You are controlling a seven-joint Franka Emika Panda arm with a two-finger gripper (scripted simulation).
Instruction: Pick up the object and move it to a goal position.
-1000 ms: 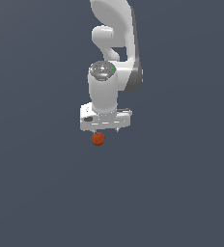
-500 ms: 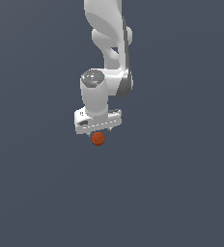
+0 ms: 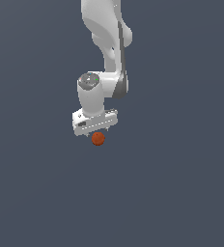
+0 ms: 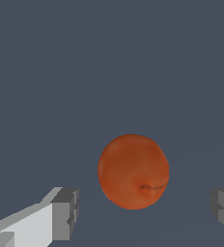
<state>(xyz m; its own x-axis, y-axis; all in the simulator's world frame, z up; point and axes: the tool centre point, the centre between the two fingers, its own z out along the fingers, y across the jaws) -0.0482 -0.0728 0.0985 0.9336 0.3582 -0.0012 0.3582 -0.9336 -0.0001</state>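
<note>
The object is a small orange-red ball, lying just under my white gripper in the exterior view. In the wrist view the ball sits between my two grey fingertips, with a clear gap on each side. The gripper is open and touches nothing. The jaws stand wide apart, much wider than the ball. The gripper's bar is a little tilted in the exterior view, and the fingers are mostly hidden behind it there.
A plain dark grey-blue surface fills the scene all around. The white arm comes down from the top of the exterior view.
The gripper has shifted a little towards the exterior view's left and slightly lower over the ball, and the arm above has swung with it. The ball has not moved.
</note>
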